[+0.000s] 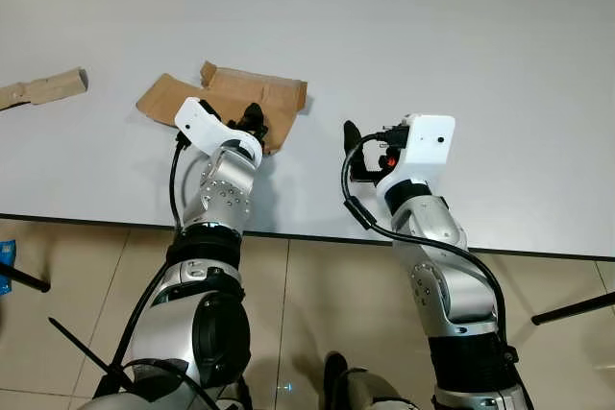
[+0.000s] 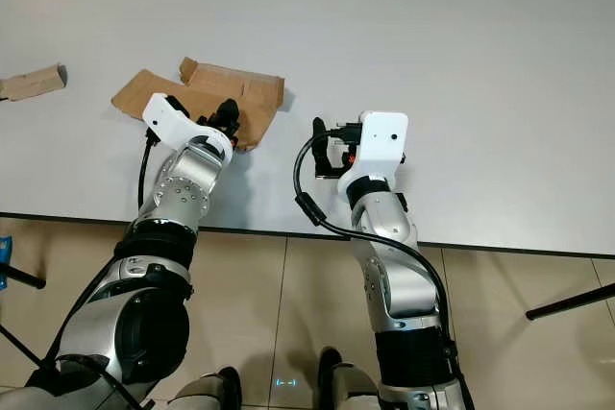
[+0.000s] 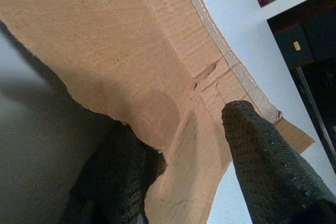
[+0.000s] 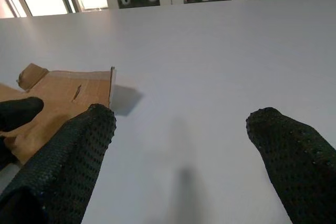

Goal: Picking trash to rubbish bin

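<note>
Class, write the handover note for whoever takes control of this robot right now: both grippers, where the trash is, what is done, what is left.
Left gripper: at the near edge of the flat cardboard piece, one finger above the sheet and one below, not yet clamped.
Right gripper: open, empty, over bare white table just right of the cardboard.
A second, smaller cardboard scrap lies at the table's far left.
Done: left gripper positioned on the cardboard.
Left: close, lift, carry to the bin, then fetch the scrap.
</note>
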Tool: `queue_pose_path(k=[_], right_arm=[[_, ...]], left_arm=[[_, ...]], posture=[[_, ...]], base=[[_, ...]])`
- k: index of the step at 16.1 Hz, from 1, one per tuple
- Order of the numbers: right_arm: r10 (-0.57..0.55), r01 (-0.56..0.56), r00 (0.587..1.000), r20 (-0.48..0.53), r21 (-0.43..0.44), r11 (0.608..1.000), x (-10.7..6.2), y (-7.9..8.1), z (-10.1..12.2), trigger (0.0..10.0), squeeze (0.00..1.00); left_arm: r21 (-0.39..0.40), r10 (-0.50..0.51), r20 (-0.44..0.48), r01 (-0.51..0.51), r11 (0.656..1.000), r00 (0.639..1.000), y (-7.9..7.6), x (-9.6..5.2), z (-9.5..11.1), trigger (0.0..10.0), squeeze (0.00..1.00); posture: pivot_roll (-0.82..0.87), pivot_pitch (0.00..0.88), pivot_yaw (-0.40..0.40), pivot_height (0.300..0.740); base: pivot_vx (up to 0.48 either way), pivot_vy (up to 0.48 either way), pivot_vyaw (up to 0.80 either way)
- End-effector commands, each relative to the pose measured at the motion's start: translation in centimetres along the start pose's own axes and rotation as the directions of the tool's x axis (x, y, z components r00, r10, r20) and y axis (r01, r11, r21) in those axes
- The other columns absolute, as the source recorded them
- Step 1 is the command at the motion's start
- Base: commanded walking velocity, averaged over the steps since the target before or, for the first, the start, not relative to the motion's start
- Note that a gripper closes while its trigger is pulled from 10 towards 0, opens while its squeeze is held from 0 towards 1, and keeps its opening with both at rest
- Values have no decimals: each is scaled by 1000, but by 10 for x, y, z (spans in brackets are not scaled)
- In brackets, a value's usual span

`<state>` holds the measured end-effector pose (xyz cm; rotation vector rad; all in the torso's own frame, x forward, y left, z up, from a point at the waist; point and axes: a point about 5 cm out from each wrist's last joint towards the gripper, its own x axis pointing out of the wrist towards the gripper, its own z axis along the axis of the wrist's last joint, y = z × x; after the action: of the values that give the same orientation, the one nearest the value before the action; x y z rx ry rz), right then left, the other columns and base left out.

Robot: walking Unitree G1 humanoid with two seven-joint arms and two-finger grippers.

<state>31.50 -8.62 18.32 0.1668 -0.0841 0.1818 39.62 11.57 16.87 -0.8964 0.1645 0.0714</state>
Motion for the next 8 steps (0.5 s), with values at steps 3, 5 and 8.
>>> queue_pose_path(k=[3, 5, 8], right_arm=[[15, -15, 1000, 0, 7, 1000, -3, 1, 2, 10000, 0], [16, -16, 1000, -1, 7, 1000, -2, 1, 2, 10000, 0], [16, -16, 1000, -2, 6, 1000, -2, 1, 2, 10000, 0]], left_arm=[[-24, 124, -178, -131, 991, 976, 31, -6, -43, 0, 0], [-26, 121, -177, -127, 992, 977, 30, -6, -43, 0, 0], [-29, 115, -176, -122, 992, 978, 29, -6, -43, 0, 0]], posture=[[-178, 267, -71, 740], [-179, 266, -71, 740], [-178, 262, -70, 740]], base=[[0, 0, 0], [0, 0, 0], [0, 0, 0]])
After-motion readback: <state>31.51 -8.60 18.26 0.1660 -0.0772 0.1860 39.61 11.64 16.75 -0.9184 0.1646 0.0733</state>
